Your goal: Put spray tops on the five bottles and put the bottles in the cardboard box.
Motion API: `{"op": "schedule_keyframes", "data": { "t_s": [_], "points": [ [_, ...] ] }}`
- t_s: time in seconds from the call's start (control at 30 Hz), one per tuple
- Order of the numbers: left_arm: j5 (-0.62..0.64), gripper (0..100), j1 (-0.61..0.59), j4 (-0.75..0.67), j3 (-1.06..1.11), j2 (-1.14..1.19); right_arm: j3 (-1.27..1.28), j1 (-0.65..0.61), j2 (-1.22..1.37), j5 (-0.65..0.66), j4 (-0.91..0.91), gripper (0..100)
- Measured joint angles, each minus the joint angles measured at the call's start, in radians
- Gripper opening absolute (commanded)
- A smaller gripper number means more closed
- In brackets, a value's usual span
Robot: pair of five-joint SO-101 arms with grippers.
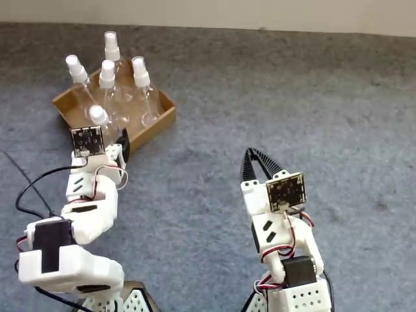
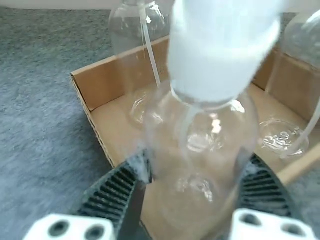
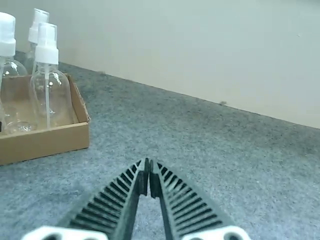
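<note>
The cardboard box [image 1: 164,116] sits at the far left of the table, with several clear bottles [image 1: 144,91] standing upright in it, each wearing a white spray top. My left gripper [image 1: 110,140] is at the box's near edge, open around one more clear bottle [image 1: 99,117] with a white spray top. In the left wrist view this bottle [image 2: 200,150] stands upright between the black fingers [image 2: 112,192] over the box's floor [image 2: 117,130]. My right gripper [image 1: 257,156] hovers over bare carpet at centre right, shut on nothing [image 3: 149,172].
Grey carpet [image 1: 292,97] covers the table, running to a pale wall at the back. From the right wrist view the box [image 3: 45,140] and three of its bottles [image 3: 47,85] lie well off to one side. Cables trail by the left arm's base [image 1: 26,188].
</note>
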Motion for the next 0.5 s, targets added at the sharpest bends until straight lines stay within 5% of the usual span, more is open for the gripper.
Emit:
{"op": "schedule_keyframes", "data": {
  "t_s": [0.5],
  "points": [
    [-0.012,27,0.0,0.002,0.038,-0.068,0.0,0.0,0.0,0.0,0.0,0.5]
  ]
}}
